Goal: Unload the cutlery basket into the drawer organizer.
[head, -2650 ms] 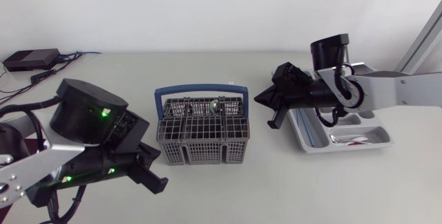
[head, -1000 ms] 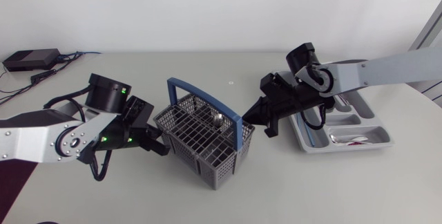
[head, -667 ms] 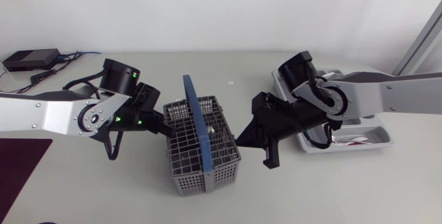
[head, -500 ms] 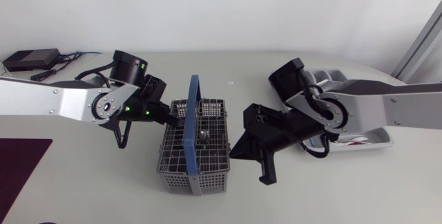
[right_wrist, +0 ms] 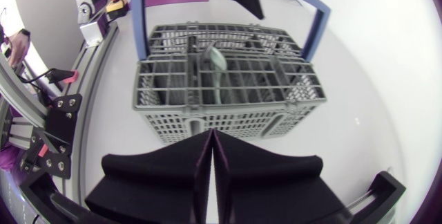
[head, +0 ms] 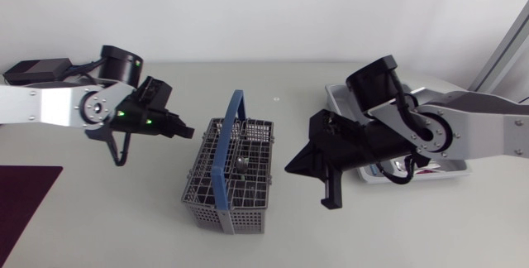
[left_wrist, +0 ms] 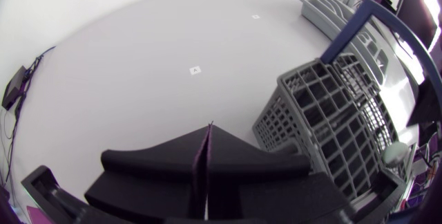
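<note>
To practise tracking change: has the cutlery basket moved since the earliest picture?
Yes. The cutlery basket has turned about a quarter; its long side now faces the unmoved drawer organizer.

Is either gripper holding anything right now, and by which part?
Nothing is held. The left gripper and the right gripper are both shut and empty, each close to the cutlery basket without gripping it.

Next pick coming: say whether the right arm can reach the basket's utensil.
Probably yes: the right gripper sits beside the open-topped basket; only its handle arches over the utensil. It must open first.
</note>
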Controlling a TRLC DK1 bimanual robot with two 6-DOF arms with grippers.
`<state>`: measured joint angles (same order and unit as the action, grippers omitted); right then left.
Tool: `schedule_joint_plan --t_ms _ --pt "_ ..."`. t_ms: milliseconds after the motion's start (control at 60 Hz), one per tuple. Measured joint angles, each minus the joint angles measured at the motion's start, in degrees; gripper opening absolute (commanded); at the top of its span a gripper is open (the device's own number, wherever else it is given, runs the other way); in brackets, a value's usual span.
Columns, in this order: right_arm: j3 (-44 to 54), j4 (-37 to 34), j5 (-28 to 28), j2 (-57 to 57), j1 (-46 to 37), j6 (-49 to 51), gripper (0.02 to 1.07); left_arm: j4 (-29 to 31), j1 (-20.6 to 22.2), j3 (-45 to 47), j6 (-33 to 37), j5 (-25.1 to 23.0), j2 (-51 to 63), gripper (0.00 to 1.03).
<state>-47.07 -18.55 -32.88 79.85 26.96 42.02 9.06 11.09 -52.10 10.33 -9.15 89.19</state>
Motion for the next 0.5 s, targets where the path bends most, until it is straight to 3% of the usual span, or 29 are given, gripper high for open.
schedule_joint_plan --t_ms 217,500 --pt "-3.41 4.26 0.15 5.9 -6.6 -0.02 0.07 11.06 1.84 7.8 3.48 -2.93 -18.91 0.04" --pt "-9.66 10.71 0.17 16.94 -9.09 -3.06 0.07 26.21 12.04 9.42 4.94 -6.03 -28.94 0.04"
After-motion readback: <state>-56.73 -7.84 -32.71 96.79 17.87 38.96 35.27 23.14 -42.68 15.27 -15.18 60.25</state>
